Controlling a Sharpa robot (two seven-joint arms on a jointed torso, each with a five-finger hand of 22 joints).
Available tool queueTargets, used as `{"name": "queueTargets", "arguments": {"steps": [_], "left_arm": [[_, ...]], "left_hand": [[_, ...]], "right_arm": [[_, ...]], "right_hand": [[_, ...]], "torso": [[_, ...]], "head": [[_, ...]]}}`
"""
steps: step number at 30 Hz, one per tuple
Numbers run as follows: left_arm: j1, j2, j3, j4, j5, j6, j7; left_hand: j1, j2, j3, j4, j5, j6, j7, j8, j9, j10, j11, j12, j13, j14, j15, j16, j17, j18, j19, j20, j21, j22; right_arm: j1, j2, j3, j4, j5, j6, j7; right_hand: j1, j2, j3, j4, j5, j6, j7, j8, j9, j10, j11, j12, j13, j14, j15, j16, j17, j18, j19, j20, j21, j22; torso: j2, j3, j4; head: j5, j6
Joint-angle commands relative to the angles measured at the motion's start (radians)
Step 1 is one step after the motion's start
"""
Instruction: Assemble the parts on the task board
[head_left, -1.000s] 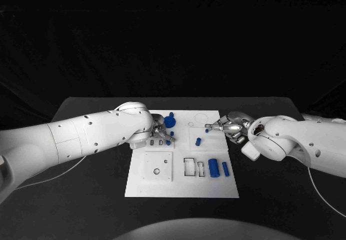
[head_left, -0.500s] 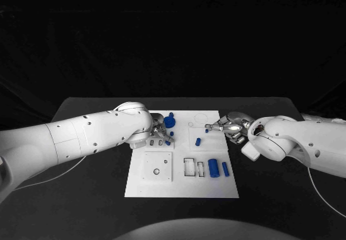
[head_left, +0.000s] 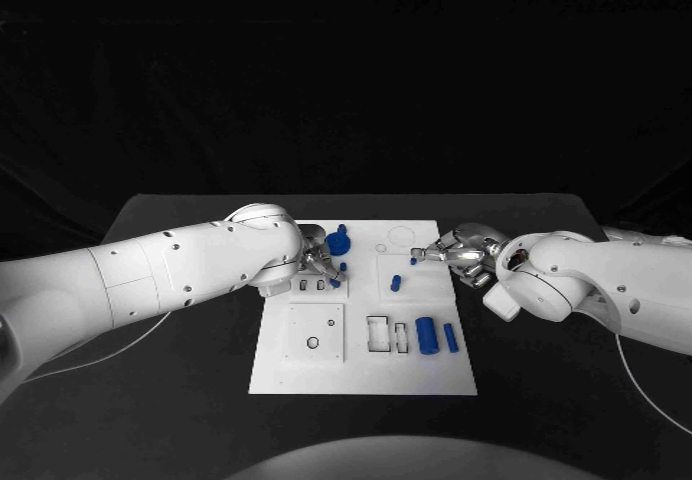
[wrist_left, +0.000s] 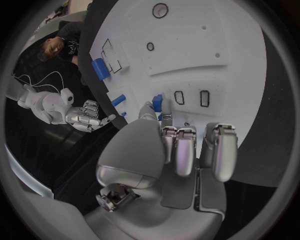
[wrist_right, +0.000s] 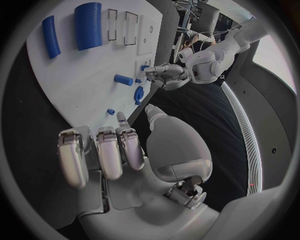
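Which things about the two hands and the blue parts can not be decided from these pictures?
- Left hand: head view too small, and its own fingers hide in the wrist view whether it holds the small blue part.
- Right hand: whether its fingertip touches the tiny blue piece is too small to tell.

— What does the task board (head_left: 364, 372) look made of?
— A smooth, matt white sheet, like plastic; its cut-outs in the lower middle of the frame have crisp dark edges.
— And the parts?
— The large blue cylinder (head_left: 427, 333) and the slim blue bar (head_left: 451, 338) look like matt moulded plastic, no glint on them.
— The table (head_left: 173, 400)?
— Black, dull, no reflections; whether cloth or a coated top, I cannot tell.
— The arms?
— Glossy white shells, plastic-looking. The left hand (wrist_left: 164, 150) and right hand (wrist_right: 122, 150) are silvery, satin metal with soft highlights, and paler, smoother pads (wrist_left: 225, 155) on the fingers.
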Motion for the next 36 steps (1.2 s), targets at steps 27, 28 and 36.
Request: {"name": "queueTargets", "arguments": {"steps": [27, 28, 36], "left_arm": [[0.065, -0.068, 0.004, 0.069, -0.001, 0.081, -0.075], [0.066, -0.069, 0.004, 0.069, -0.001, 0.087, -0.080], [0.070, -0.072, 0.004, 0.068, -0.009, 0.146, -0.136]], "left_hand": [[0.067, 0.033, 0.022, 0.004, 0.009, 0.022, -0.005, -0.003, 0.007, 0.162, -0.056, -0.002, 0.072, 0.102, -0.008, 0.003, 0.263, -0.007, 0.105, -0.003, 0.002, 0.263], [0.067, 0.033, 0.022, 0.004, 0.009, 0.022, -0.005, -0.003, 0.007, 0.162, -0.056, -0.002, 0.072, 0.102, -0.008, 0.003, 0.263, -0.007, 0.105, -0.003, 0.002, 0.263], [0.068, 0.032, 0.023, 0.004, 0.009, 0.023, -0.005, -0.003, 0.007, 0.162, -0.056, -0.002, 0.072, 0.102, -0.008, 0.003, 0.263, -0.007, 0.105, -0.003, 0.002, 0.263]], "right_arm": [[-0.012, 0.006, 0.000, -0.015, -0.009, 0.013, -0.002], [-0.012, 0.006, 0.000, -0.015, -0.009, 0.013, -0.002], [-0.013, 0.008, 0.000, -0.016, -0.009, 0.012, -0.001]], "right_hand": [[-0.004, 0.001, -0.005, 0.004, 0.007, -0.006, 0.004, 0.005, 0.001, 0.103, 0.010, 0.004, 0.263, 0.108, 0.009, 0.004, 0.264, -0.014, 0.103, 0.007, 0.004, 0.263], [-0.004, 0.001, -0.005, 0.004, 0.007, -0.006, 0.004, 0.005, 0.001, 0.103, 0.010, 0.004, 0.263, 0.108, 0.009, 0.004, 0.264, -0.014, 0.103, 0.007, 0.004, 0.263], [-0.004, 0.001, -0.005, 0.004, 0.007, -0.006, 0.004, 0.005, 0.001, 0.103, 0.010, 0.004, 0.263, 0.108, 0.009, 0.004, 0.264, -0.014, 0.103, 0.007, 0.004, 0.263]], "torso": [[0.000, 0.0015, 0.0006], [0.000, 0.0014, 0.0008], [0.000, 0.0001, -0.0003]], "head": [[0.007, -0.010], [0.008, -0.010], [0.012, -0.014]]}}
